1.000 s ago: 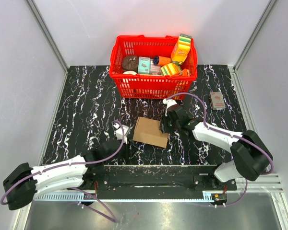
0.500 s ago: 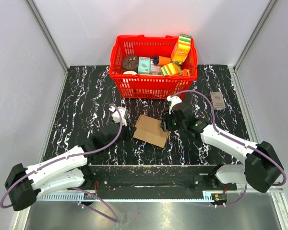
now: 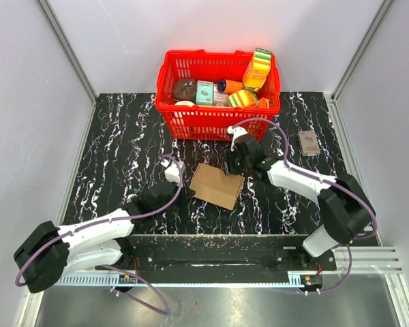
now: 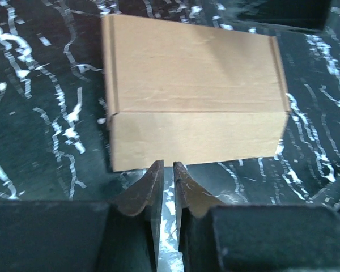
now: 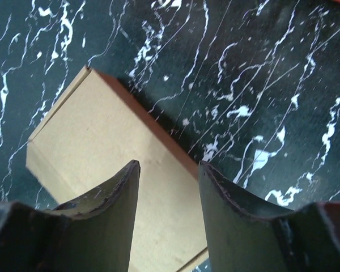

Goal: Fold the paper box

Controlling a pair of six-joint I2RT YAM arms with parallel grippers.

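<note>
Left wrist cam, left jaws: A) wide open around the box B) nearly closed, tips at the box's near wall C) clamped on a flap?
B: on the left gripper the jaws show only a thin slit, tips by the near wall of the paper box, nothing between them.

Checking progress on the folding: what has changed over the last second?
The right gripper shifted toward the red basket, jaws open above the paper box. The left gripper edged forward at the box's left side, jaws shut. Nothing grasped or released; box turned slightly, basket stayed put.
</note>
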